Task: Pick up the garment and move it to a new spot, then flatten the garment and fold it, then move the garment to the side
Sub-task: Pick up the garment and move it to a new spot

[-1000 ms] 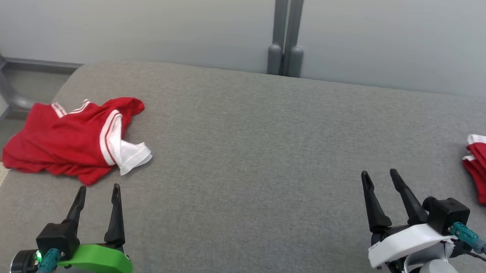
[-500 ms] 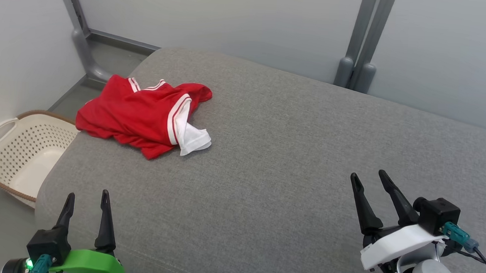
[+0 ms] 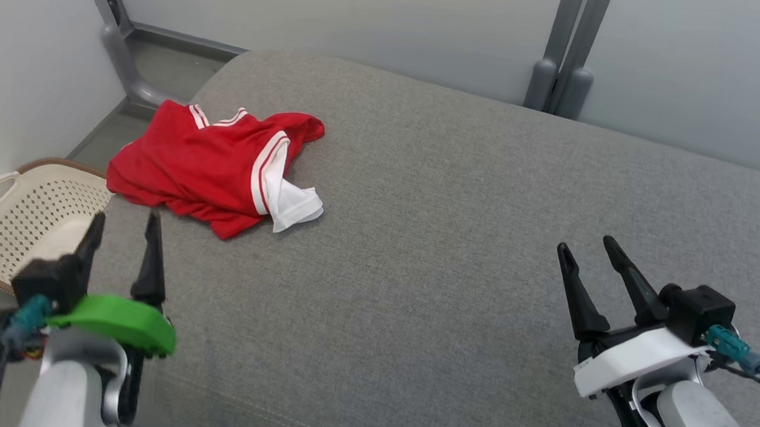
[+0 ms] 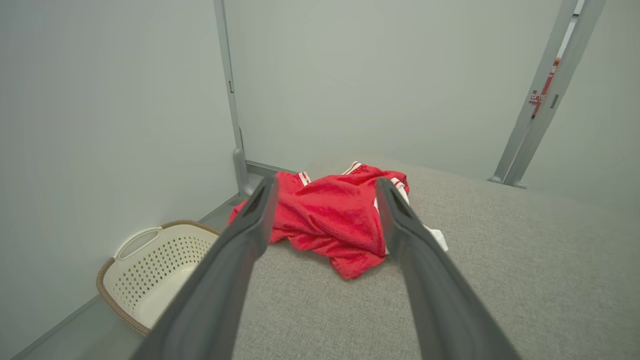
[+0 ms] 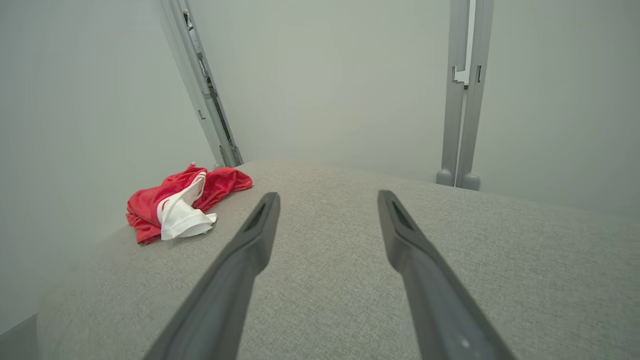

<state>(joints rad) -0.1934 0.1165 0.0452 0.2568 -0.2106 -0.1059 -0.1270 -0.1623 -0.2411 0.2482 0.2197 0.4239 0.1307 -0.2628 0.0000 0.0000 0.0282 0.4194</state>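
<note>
Grey cushion carries a crumpled red shirt at its far left corner; left gripper nears the shirt, right gripper well apart, both spread empty.

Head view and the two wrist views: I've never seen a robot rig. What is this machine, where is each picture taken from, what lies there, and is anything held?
This is a wheeled robot with two arms, each ending in a two-fingered tool. The head view looks down from its head: left tool lower left, right tool lower right. Each wrist view looks along one tool's fingers. A crumpled red garment with white trim lies on a grey padded surface, near its left end; a cream laundry basket stands on the floor beside it. Both tools are open, holding nothing.
</note>
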